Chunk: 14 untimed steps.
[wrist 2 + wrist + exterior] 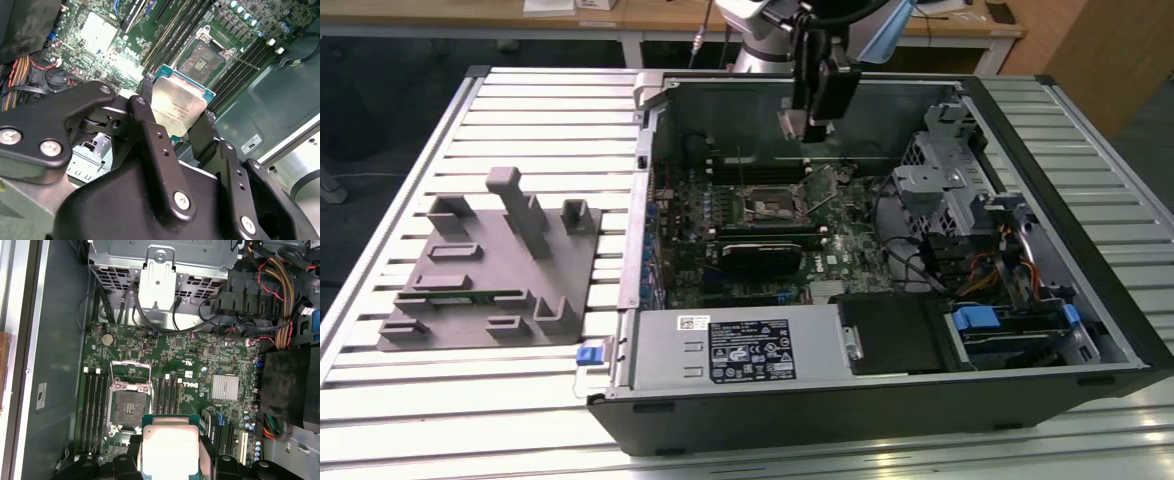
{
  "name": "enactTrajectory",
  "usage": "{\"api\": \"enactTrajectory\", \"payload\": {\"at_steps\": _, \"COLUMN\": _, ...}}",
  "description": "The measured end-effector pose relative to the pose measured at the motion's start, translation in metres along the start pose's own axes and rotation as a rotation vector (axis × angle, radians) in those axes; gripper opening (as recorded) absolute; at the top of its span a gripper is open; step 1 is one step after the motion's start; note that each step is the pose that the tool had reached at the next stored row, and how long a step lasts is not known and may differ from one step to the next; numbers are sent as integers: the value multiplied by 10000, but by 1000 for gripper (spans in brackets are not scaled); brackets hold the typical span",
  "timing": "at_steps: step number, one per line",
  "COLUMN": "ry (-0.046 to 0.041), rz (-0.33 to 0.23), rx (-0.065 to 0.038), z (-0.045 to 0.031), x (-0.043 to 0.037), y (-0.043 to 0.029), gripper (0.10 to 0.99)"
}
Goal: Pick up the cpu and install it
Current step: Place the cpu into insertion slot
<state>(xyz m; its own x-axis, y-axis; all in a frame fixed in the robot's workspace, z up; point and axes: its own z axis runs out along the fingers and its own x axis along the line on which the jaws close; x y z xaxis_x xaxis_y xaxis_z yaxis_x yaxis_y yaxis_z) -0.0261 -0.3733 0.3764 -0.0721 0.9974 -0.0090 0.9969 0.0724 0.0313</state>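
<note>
Silver-topped cpu sits clamped between the two black fingers of the tool. The tool is closed down to the chip's width and grips it by opposite edges. Both wrist views show the metal lid. Pick-up is done, as I judge it.

In the exterior view the tool hangs over the far part of the open computer case, above the motherboard and clear of it. The chip is in the air, touching nothing but the fingers.

Socket on the board is bare: contact bed exposed, metal frame around it, nothing seated. In the first wrist view the cpu reads as near the socket but offset from it, though the camera angle may mislead. Height above the board I can't judge.

Grey plastic fixture lies on the slatted bench at the exterior view's left, well apart from the socket.

Left of the job: the install itself. Chip is not lowered and not in the socket.
</note>
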Motion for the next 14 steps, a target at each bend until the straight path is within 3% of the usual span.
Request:
{"api": "enactTrajectory", "payload": {"at_steps": 6, "ry": -6, "rz": 132, "rx": 1, "z": 3, "x": 25, "y": -16, "gripper": 541}}
{"api": "enactTrajectory", "payload": {"at_steps": 14, "ry": -9, "rz": 216, "rx": 3, "z": 17, "x": 127, "y": -10, "gripper": 541}}
